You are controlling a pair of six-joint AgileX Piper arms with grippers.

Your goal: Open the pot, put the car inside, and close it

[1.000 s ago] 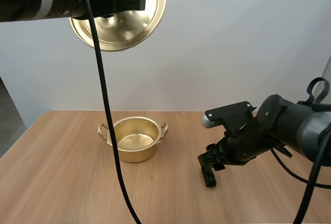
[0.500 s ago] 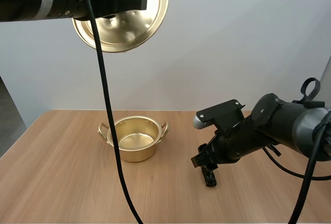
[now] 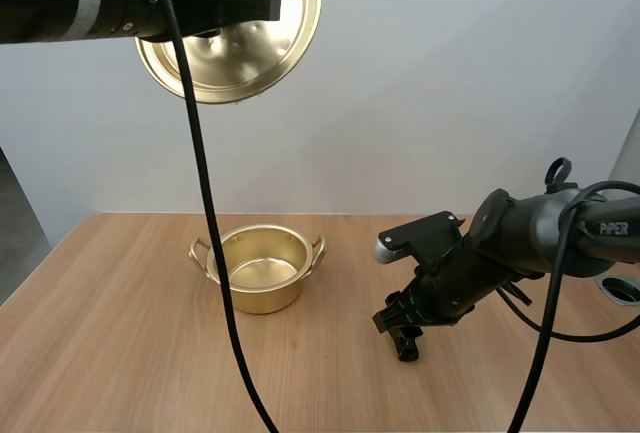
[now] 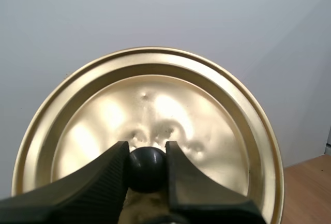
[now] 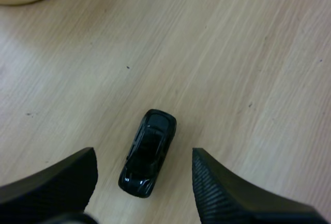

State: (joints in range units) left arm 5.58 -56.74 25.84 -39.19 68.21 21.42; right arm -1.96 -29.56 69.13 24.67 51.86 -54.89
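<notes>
spread right tool (image 5: 144,157) flanks car (image 5: 148,151); pot (image 3: 262,299) nearby.

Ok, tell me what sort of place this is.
Probably a robot test bench, not a kitchen: a wooden table against a plain white wall, the left gripper holding the lid aloft, off the gold pot, the right gripper open over a small black toy car.

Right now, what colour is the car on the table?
The car is glossy black, clearest in the right wrist view.
</notes>
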